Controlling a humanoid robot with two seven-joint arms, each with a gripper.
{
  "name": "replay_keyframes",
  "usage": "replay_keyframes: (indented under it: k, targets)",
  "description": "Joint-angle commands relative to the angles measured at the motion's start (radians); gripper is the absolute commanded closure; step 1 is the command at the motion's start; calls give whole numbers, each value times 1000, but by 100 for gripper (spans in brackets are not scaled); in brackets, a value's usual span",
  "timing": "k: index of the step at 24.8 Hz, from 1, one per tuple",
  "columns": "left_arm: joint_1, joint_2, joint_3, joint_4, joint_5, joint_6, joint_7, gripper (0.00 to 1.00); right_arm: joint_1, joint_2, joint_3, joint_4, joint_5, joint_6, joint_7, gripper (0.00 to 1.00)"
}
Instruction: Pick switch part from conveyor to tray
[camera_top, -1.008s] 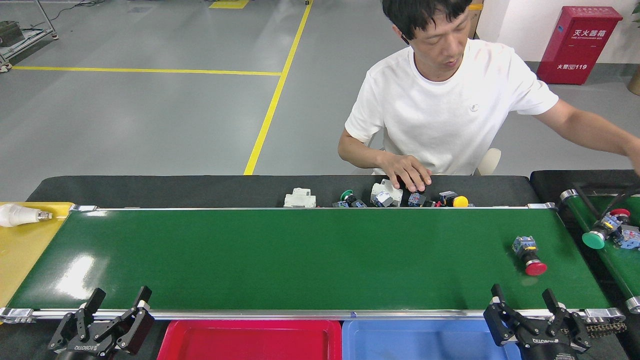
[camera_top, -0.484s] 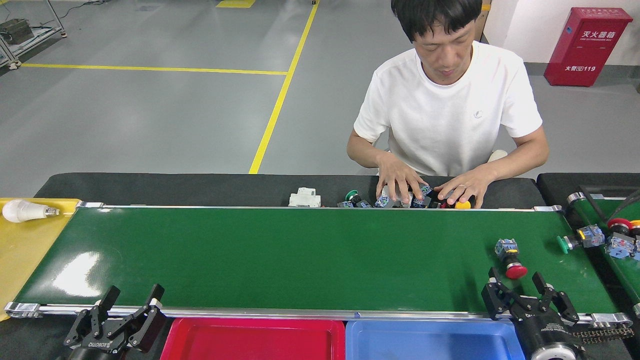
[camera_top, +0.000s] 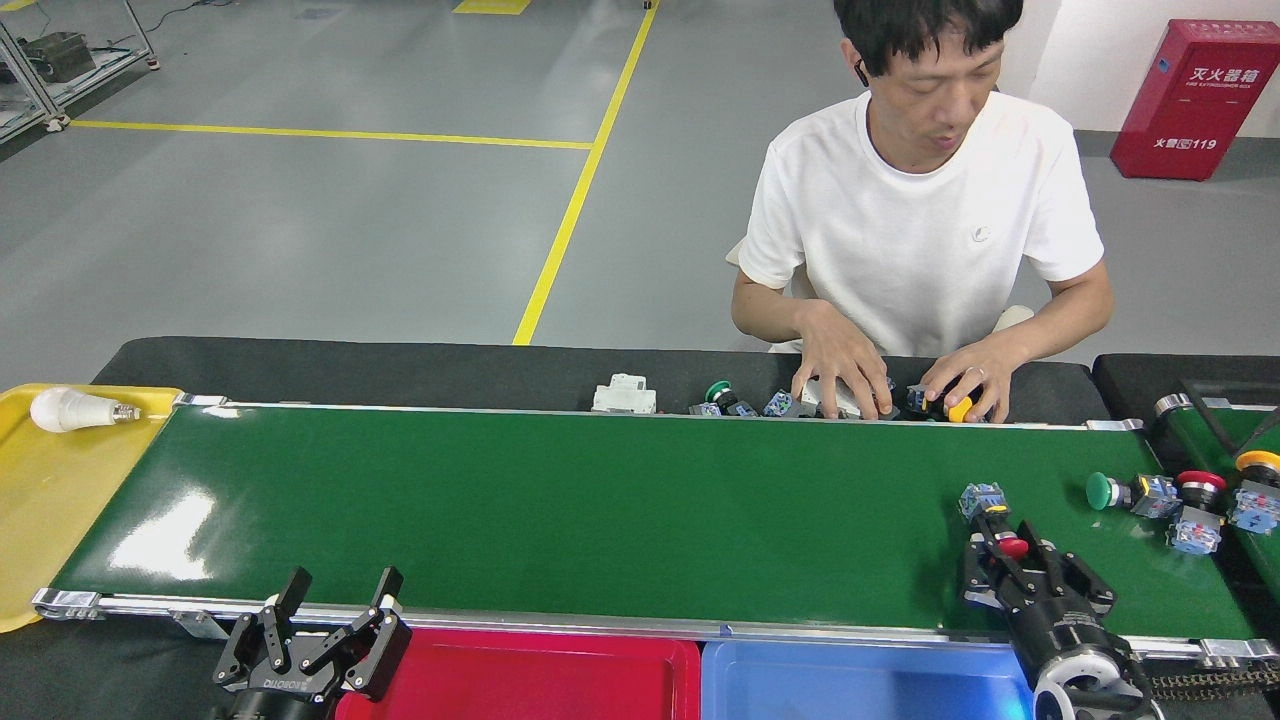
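My right gripper (camera_top: 1012, 548) is sitting over the conveyor (camera_top: 560, 500) at its right end, fingers straddling the red-capped switch part (camera_top: 990, 515); whether they are gripping it I cannot tell. My left gripper (camera_top: 335, 625) is waiting released beside the red tray (camera_top: 520, 685).

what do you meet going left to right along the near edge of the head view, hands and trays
yellow tray → left hand → red tray → blue tray → right hand, reaching over the conveyor at the red-capped switch part
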Motion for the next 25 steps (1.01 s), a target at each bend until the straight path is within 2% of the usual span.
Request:
replay_keyframes:
  k: [1, 3, 5, 7, 11, 13, 17, 22, 23, 24, 25]
  targets:
    - [1, 3, 4, -14, -2, -9, 9, 0, -12, -2, 6, -3, -2, -5, 8, 83]
    - [13, 0, 13, -14, -2, -43, 10, 0, -15, -2, 8, -3, -2, -7, 8, 94]
    - [28, -3, 16, -14, -2, -43, 13, 0, -15, -2, 8, -19, -5, -25, 8, 94]
    - [32, -17, 18, -14, -6, -40, 16, 0, -1, 1, 8, -69, -31, -102, 9, 94]
    - [25, -20, 18, -14, -52, -35, 19, 0, 100, 1, 8, -224, -105, -326, 6, 88]
    - [22, -19, 18, -14, -57, -40, 19, 0, 131, 5, 12, -243, -143, -492, 8, 87]
    - [16, -23, 19, -14, -55, -46, 19, 0, 183, 103, 95, -261, -146, -762, 11, 87]
    - [9, -22, 18, -14, -55, -46, 19, 0, 204, 125, 256, -258, -119, -762, 45, 86]
    - [9, -25, 18, -14, -55, -46, 21, 0, 206, 125, 270, -253, -111, -762, 45, 82]
    - [9, -25, 18, -14, -55, -46, 21, 0, 207, 126, 284, -247, -100, -762, 45, 67]
    - [9, -29, 18, -14, -55, -41, 19, 0, 206, 134, 293, -236, -88, -762, 45, 44]
